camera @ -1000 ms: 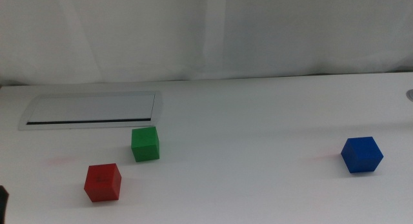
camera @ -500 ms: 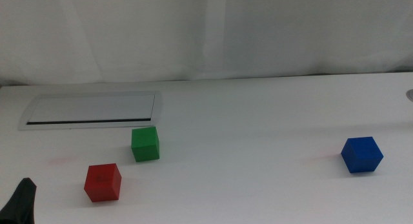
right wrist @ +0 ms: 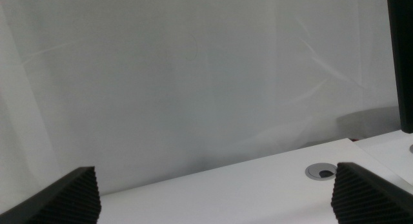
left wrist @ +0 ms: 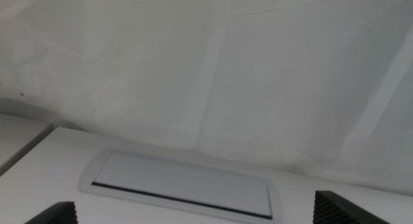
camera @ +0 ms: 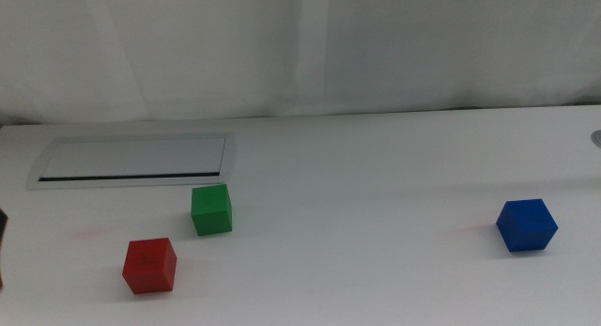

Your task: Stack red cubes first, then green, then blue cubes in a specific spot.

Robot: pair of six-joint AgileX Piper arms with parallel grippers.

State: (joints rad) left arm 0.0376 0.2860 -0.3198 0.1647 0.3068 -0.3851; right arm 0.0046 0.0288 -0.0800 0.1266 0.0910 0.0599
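In the middle view a red cube (camera: 149, 266) sits at the front left of the white table (camera: 357, 270). A green cube (camera: 211, 209) stands just behind and right of it, apart from it. A blue cube (camera: 527, 225) sits alone at the right. No cubes are stacked. My left gripper shows only as a dark sliver (camera: 2, 240) at the left edge, left of the red cube. In the left wrist view (left wrist: 203, 214) its jaws stand wide apart and empty. My right gripper (right wrist: 216, 198) is open and empty, and out of the middle view.
A long grey-framed panel with a dark slot (camera: 136, 161) lies at the back left, behind the green cube; it also shows in the left wrist view (left wrist: 181, 185). A round grommet (right wrist: 321, 171) sits at the table's far right edge. A white curtain hangs behind the table.
Half a second ago the left gripper's dark tip showed at the bottom left corner; now only a sliver remains, higher on the left edge. The cubes have not moved.
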